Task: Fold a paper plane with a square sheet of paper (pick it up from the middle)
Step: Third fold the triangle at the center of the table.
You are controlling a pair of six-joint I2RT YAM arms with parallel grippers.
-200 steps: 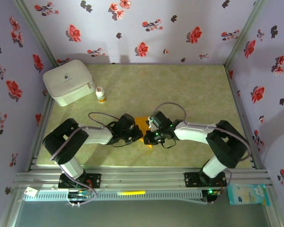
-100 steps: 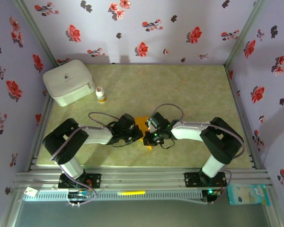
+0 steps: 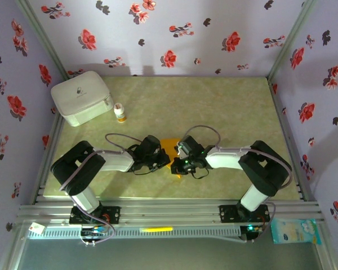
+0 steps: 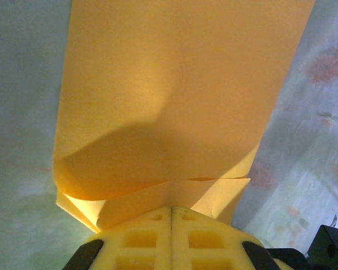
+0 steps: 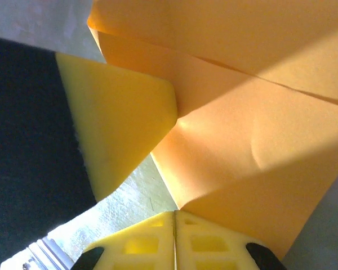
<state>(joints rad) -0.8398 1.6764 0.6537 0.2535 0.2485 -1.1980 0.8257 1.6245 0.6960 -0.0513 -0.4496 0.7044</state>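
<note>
Square sheet of paper (image 3: 170,146), folded into layers, at the middle of the table (image 3: 225,107), pinched in closed jaws of left gripper (image 4: 171,209), with right gripper (image 5: 175,212) slightly open beside it; folding under way, next move likely needing a pressed crease.

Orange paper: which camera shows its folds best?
Left wrist: the orange paper is close, layered edges plain. Right wrist shows creases, partly behind a yellow pad. Top external shows a small, distant sliver.

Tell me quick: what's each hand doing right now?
Left hand: closed, pinching the folded orange paper.
Right hand: slightly open, beside the same paper.
</note>
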